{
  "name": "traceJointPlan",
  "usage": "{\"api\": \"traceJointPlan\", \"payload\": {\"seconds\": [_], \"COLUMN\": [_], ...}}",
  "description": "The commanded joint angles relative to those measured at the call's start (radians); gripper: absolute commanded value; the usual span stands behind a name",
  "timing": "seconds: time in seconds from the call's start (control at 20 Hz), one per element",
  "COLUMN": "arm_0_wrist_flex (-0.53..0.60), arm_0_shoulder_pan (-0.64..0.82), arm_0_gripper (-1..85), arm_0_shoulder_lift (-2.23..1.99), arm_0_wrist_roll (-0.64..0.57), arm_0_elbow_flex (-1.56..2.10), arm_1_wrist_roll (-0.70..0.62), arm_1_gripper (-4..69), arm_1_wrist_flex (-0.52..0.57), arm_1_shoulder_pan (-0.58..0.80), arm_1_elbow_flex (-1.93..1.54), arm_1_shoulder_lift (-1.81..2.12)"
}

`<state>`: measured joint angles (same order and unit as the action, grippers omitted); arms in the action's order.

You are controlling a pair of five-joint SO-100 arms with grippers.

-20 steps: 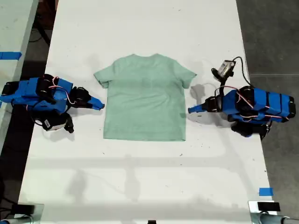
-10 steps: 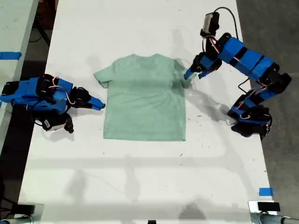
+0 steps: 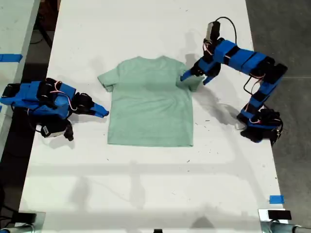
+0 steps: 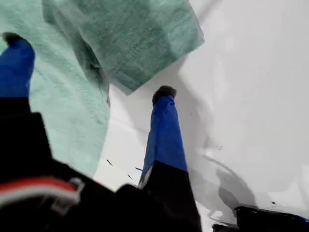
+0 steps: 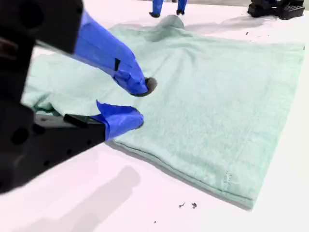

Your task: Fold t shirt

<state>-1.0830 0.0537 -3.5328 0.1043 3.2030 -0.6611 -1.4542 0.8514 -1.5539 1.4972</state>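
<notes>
Sleeve fold beginning: my first gripper (image 3: 187, 76), jaws apart astride the sleeve, has swung from the surface (image 3: 146, 184) onto the t shirt (image 3: 149, 104) at centre frame. My second gripper (image 3: 103, 112), slightly parted and empty, stays parked at left.

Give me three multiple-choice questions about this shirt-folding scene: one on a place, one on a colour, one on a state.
1. Where is my first gripper?
A. at the t shirt sleeve
B. at its bottom hem
C. off the table

2. What colour is the t shirt?
A. white
B. pale green
C. blue

3. How do my first gripper's jaws stand?
A. shut
B. open
C. out of view

Answers: 1 A, the fingers straddle the sleeve; 2 B, pale green against the white table; 3 B, a wide gap shows in the first wrist view.
</notes>
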Motion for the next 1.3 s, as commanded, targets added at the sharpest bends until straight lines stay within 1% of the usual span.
{"api": "traceJointPlan", "payload": {"seconds": [0.0, 0.05, 0.1, 0.15, 0.2, 0.25, 0.3, 0.35, 0.5, 0.65, 0.7, 0.75, 0.8, 0.85, 0.9, 1.0, 1.1, 1.15, 1.2, 1.25], "arm_0_wrist_flex": [0.006, 0.006, 0.006, 0.008, 0.008, 0.009, 0.009, 0.009, 0.009, 0.008, 0.008, 0.008, 0.008, 0.008, 0.008, 0.008, 0.008, 0.008, 0.008, 0.008], "arm_0_shoulder_pan": [-0.011, -0.014, -0.02, -0.028, -0.032, -0.032, -0.031, -0.028, -0.02, -0.011, -0.009, -0.009, -0.009, -0.012, -0.012, -0.009, -0.009, -0.008, -0.009, -0.009], "arm_0_gripper": [6.2, 6.0, 5.9, 5.9, 5.9, 5.9, 5.9, 5.9, 6.0, 6.1, 6.1, 6.1, 6.0, 6.0, 6.0, 6.2, 6.3, 6.4, 6.5, 6.7], "arm_0_shoulder_lift": [-0.005, -0.005, -0.005, -0.005, -0.003, -0.002, -0.002, -0.002, -0.002, -0.002, -0.002, -0.002, -0.002, -0.002, -0.002, -0.002, -0.002, -0.002, -0.002, -0.002], "arm_0_wrist_roll": [0.002, 0.003, 0.008, 0.011, 0.012, 0.012, 0.012, 0.012, 0.008, 0.005, 0.005, 0.005, 0.005, 0.005, 0.005, 0.005, 0.003, 0.003, 0.003, 0.003], "arm_0_elbow_flex": [0.017, 0.017, 0.017, 0.018, 0.018, 0.018, 0.018, 0.018, 0.018, 0.018, 0.018, 0.018, 0.018, 0.018, 0.018, 0.018, 0.018, 0.018, 0.018, 0.018], "arm_1_wrist_roll": [0.081, 0.107, 0.118, 0.129, 0.12, 0.118, 0.123, 0.13, 0.153, 0.104, 0.084, 0.069, 0.052, 0.035, 0.014, -0.067, -0.143, -0.173, -0.215, -0.253], "arm_1_gripper": [33.6, 31.3, 25.1, 5.9, 2.5, 0.8, 0.8, 0.8, -0.7, -0.8, -0.8, -0.8, -0.8, -0.8, -0.8, -0.8, -0.6, 9.8, 35.0, 46.5], "arm_1_wrist_flex": [0.143, 0.219, 0.293, 0.342, 0.39, 0.4, 0.397, 0.37, 0.17, -0.051, -0.101, -0.127, -0.114, -0.069, -0.021, 0.103, 0.199, 0.227, 0.238, 0.238], "arm_1_shoulder_pan": [0.011, 0.012, 0.014, 0.012, 0.002, -0.011, -0.02, -0.032, -0.061, -0.107, -0.126, -0.144, -0.161, -0.176, -0.193, -0.244, -0.304, -0.333, -0.362, -0.385], "arm_1_elbow_flex": [-0.11, -0.172, -0.213, -0.227, -0.222, -0.196, -0.178, -0.163, -0.008, 0.359, 0.497, 0.607, 0.66, 0.663, 0.655, 0.634, 0.629, 0.63, 0.641, 0.644], "arm_1_shoulder_lift": [0.023, 0.017, 0.005, -0.021, -0.054, -0.087, -0.097, -0.077, 0.021, -0.063, -0.132, -0.198, -0.238, -0.253, -0.27, -0.307, -0.367, -0.403, -0.439, -0.454]}}
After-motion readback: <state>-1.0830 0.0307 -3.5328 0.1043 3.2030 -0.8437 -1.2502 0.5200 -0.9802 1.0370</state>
